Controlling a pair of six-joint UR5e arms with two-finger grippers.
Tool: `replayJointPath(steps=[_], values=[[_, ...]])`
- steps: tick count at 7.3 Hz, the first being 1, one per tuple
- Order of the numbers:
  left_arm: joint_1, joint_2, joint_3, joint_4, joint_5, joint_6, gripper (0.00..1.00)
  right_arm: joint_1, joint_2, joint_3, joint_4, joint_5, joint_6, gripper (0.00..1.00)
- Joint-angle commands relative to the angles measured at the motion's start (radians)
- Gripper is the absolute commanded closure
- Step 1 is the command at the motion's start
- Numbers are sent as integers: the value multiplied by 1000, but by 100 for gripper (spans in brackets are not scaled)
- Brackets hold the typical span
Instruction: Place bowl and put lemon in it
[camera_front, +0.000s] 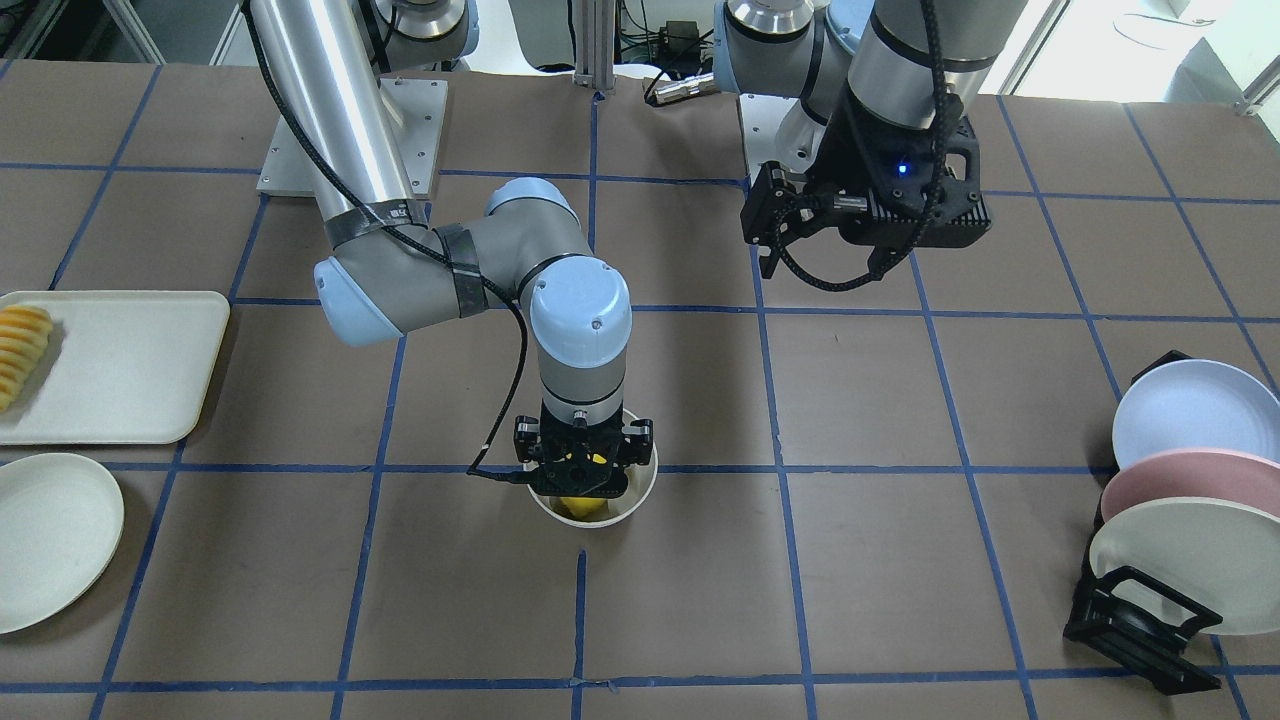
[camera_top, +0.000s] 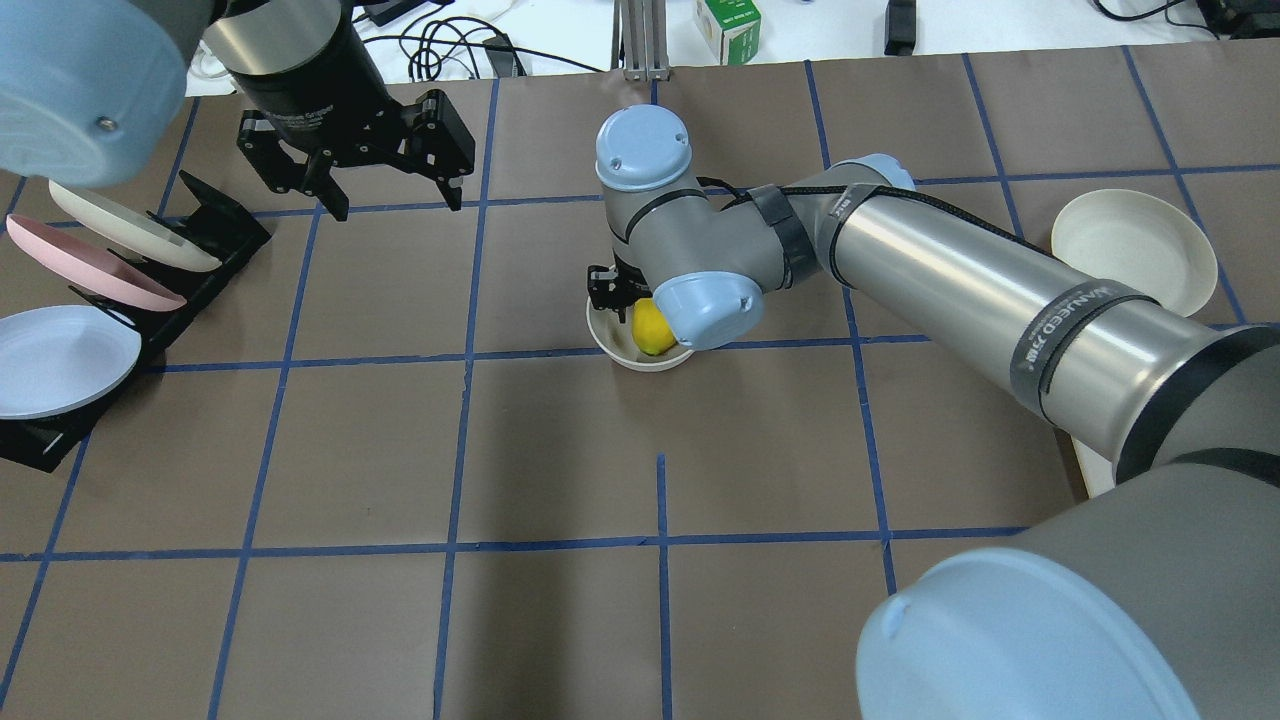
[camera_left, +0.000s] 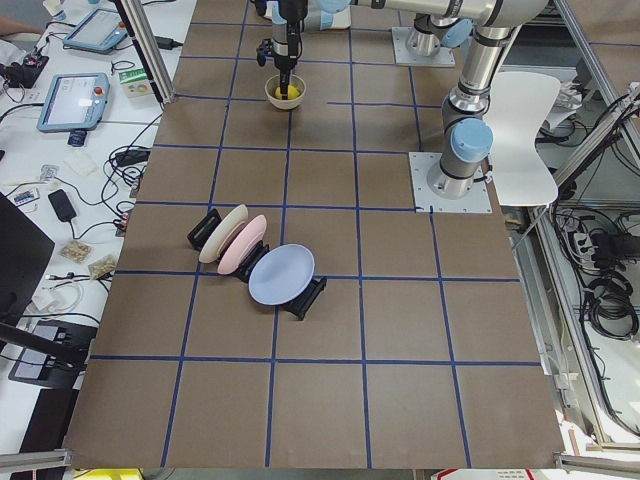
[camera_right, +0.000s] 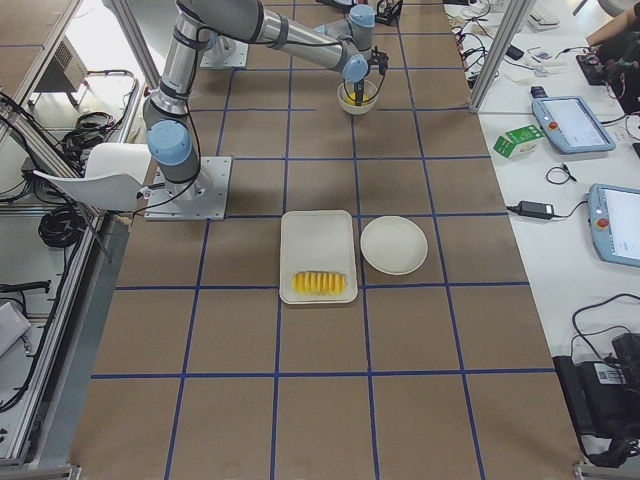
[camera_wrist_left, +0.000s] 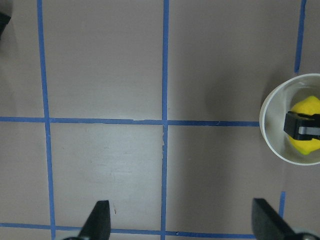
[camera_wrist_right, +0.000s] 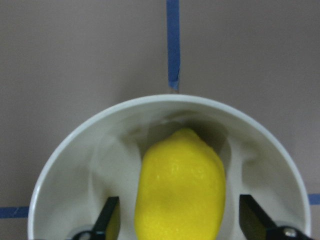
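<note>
Right gripper (camera_wrist_right: 178, 210) hangs straight down into the bowl (camera_wrist_right: 65, 165) with its fingers (camera_wrist_right: 109, 222) apart, one on each side of the lemon (camera_wrist_right: 180, 190). A thin gap shows between each finger and the peel, so nothing is clamped. The lemon lies on the bottom of the bowl, one pointed end toward the wall farthest from the wrist camera. The bowl stands upright on the brown table (camera_front: 860, 400), on one of the blue tape (camera_front: 780, 400) lines that mark the table in squares. A short stub of tape ends just beside the rim on the operators' side.

Left gripper (camera_wrist_left: 180, 210) hangs above the table, well apart from the bowl, on the robot's left and nearer the base. Its jaws are wide apart with only bare table beneath them. The bowl and lemon show at the edge of its wrist view.

Toward the table's end on the robot's right lies a flat cream tray (camera_front: 130, 360) with a row of yellow-orange slices (camera_front: 22, 350) at one end. A shallow off-white plate (camera_front: 50, 540) sits just beside the tray, on the operators' side.

At the other end, on the robot's left, a black rack (camera_front: 1130, 620) holds three plates on edge and tilted. The blue plate (camera_front: 1190, 410) is nearest the robot, then the pink plate (camera_front: 1180, 480), then the cream plate (camera_front: 1190, 560).
</note>
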Motion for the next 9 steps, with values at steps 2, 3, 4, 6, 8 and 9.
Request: replayJointPath(steps=[2, 3, 4, 6, 8, 9], values=[[46, 38, -59, -14, -6, 131, 0, -68, -227, -6, 139, -31, -30, 0], [66, 41, -60, -15, -4, 141, 0, -125, -302, -9, 204, -27, -105, 0], [90, 41, -62, -14, -6, 141, 0, -180, -368, -8, 288, -19, -153, 0], [106, 43, -65, -20, 5, 143, 0, -249, -487, 0, 440, -19, -195, 0], [104, 64, -85, -20, 6, 141, 0, -280, -516, -2, 491, -17, -248, 0], [104, 75, -101, -18, 8, 143, 0, -282, -516, -6, 490, -16, -253, 0]])
